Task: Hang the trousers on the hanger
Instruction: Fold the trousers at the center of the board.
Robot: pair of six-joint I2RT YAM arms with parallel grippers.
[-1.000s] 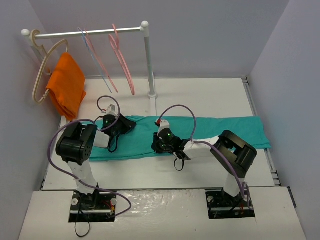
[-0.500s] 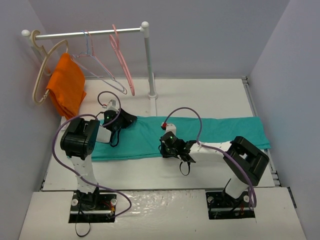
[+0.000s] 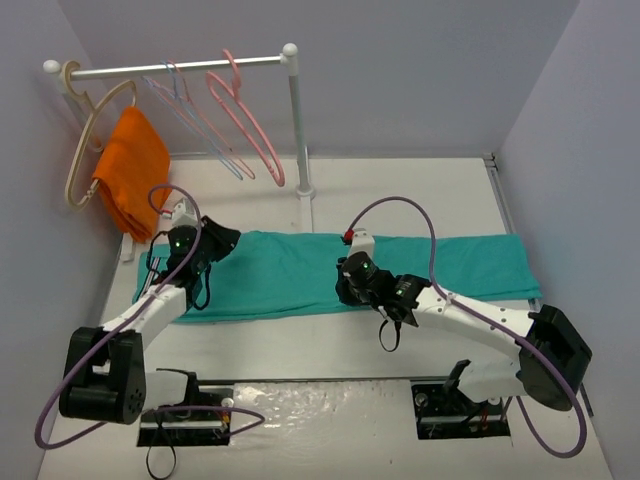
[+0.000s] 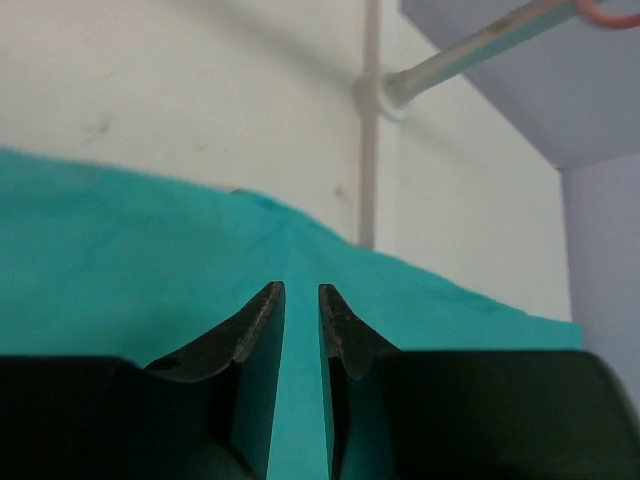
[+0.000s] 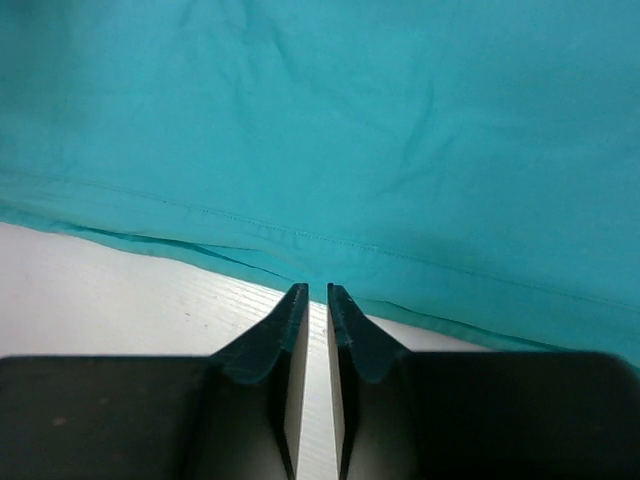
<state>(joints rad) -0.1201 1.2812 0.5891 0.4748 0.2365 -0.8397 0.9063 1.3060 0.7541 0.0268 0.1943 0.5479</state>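
Not much done yet: left of the rack post (image 3: 298, 120), your left gripper (image 4: 300, 290) sat further out than a second before, fingers a crack apart, gripping nothing. The hanger (image 3: 281, 176) hung there too, swung wider. The trousers (image 3: 280, 275) lay flat before the post. Just right, your right gripper (image 5: 317, 288) was all but closed, empty.
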